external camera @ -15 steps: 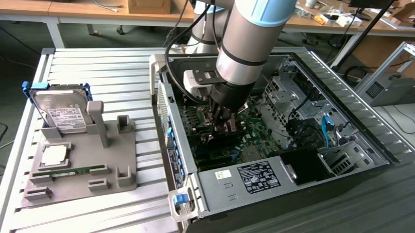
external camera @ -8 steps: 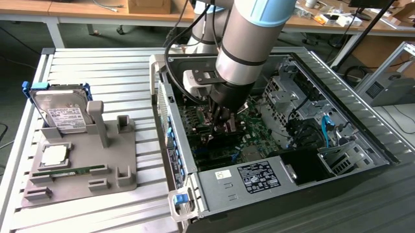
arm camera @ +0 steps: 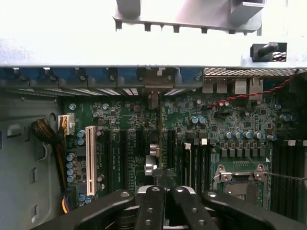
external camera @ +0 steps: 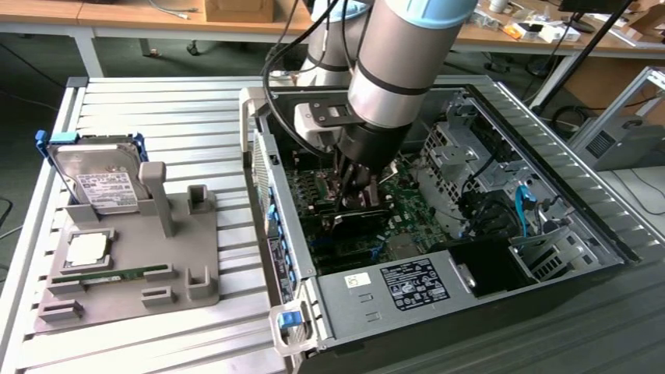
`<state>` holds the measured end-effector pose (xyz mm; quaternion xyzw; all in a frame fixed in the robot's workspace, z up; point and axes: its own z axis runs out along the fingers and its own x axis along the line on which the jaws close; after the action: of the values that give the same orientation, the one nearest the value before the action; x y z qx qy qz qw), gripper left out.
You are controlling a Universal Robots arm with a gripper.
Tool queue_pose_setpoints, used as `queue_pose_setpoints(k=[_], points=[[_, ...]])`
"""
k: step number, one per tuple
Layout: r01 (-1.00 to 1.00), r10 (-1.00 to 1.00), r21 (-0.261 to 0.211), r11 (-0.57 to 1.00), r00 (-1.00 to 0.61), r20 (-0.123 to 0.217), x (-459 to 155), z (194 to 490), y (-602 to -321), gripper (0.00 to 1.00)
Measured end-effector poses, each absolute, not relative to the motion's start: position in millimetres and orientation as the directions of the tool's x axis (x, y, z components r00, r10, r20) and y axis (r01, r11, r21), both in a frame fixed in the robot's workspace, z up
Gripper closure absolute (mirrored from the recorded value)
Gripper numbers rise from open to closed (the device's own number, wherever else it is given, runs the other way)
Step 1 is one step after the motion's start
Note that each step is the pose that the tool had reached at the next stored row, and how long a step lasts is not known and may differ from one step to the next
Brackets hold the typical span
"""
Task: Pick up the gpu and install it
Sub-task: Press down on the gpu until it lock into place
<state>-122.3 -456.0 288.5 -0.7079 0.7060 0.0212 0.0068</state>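
While the fingers (arm camera: 152, 207) are clamped shut on the gpu (external camera: 359, 213), held edge-down over the motherboard (external camera: 416, 206) inside the case (external camera: 566, 167) at the exterior view's centre, we judge installation underway, calling for a straight, aligned press.

Green motherboard (arm camera: 129, 120) with one white slot (arm camera: 90, 160) beneath the black gripper (arm camera: 165, 191) and black gpu (external camera: 359, 210). At nine o'clock in the exterior view, a silver, white-labelled hard drive (external camera: 99, 183) on a grey tray (external camera: 187, 257); at six, a blue clip (external camera: 289, 318).
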Motion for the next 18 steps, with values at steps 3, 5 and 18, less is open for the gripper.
queue_pose_setpoints(k=[3,5,18], points=[[-1.0,-0.999,0.02,-0.003,0.002,-0.04,-122.2,285.3,-456.0,0.89],[-1.0,-0.999,0.02,-0.003,0.002,-0.039,-122.2,283.3,-456.1,0.89],[-1.0,-0.999,0.02,-0.003,0.002,-0.04,-120.3,280.8,-456.1,0.89]])
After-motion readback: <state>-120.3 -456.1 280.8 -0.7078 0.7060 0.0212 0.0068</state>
